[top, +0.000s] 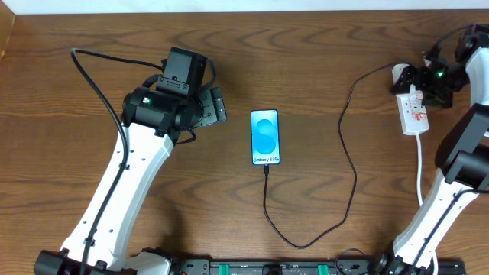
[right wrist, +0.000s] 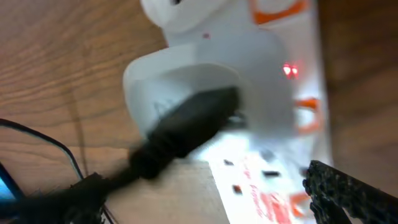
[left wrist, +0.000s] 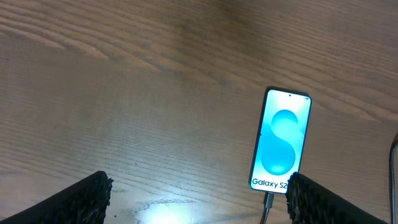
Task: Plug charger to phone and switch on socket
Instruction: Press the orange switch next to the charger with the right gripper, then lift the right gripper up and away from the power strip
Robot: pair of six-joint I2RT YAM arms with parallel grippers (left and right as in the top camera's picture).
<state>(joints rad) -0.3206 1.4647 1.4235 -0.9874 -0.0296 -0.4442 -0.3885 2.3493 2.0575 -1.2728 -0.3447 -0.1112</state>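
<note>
The right gripper [right wrist: 202, 186] is hovering wide open over the socket [top: 415, 114] by the table's right edge, holding nothing. The left gripper [left wrist: 199, 183] is gaping empty beside the mid-table phone [top: 265, 137]. The limp charger [top: 348, 153] is sitting plugged in. The light socket is probably prone to sliding, so press straight down.

- White boxy links on left arm [top: 126, 183] and right arm [top: 437, 205], joined by rounded black joints.
- Small green light [top: 158, 100] on the left black wrist housing, another on the right.
- Thin black cable [top: 95, 72] looping along the left arm.
- Black square camera block [top: 183, 67] on left wrist.
- Left gripper [left wrist: 199, 202]: black fingers [left wrist: 78, 200] with rough, knurled pads.
- Right gripper [right wrist: 217, 196]: same black knurled texture.
</note>
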